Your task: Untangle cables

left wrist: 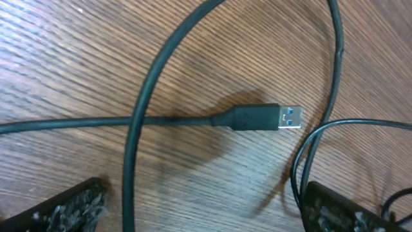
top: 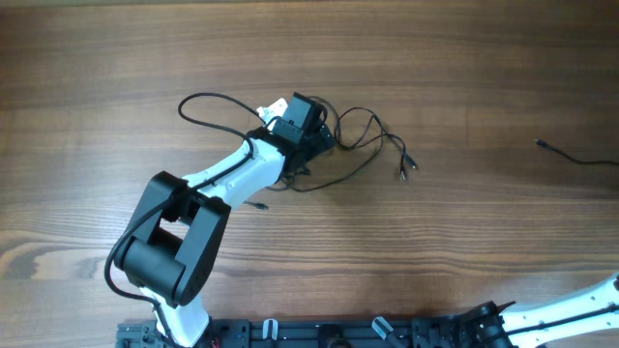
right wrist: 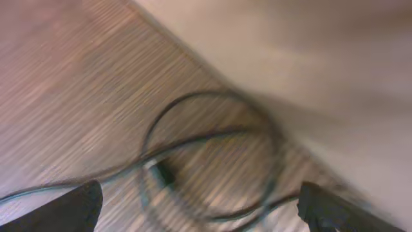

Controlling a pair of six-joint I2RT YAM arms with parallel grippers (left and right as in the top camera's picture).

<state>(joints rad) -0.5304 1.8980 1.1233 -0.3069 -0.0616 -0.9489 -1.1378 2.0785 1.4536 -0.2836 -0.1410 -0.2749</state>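
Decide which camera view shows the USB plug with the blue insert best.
The left wrist view: the USB plug lies sharp and close. Overhead, the left arm seems to hide it. The right wrist view shows only a blurred cable loop.

Seemingly a robotics lab: a wood-grain surface (top: 464, 68) with a left arm (top: 174, 232) and right arm (top: 571, 304) mounted on a black rail (top: 319, 333) at its edge.

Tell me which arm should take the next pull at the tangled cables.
Left. Its open claw hovers directly over the cable bundle, a USB plug lying just ahead of it. The right arm sits at the near edge of the table, far from the bundle.
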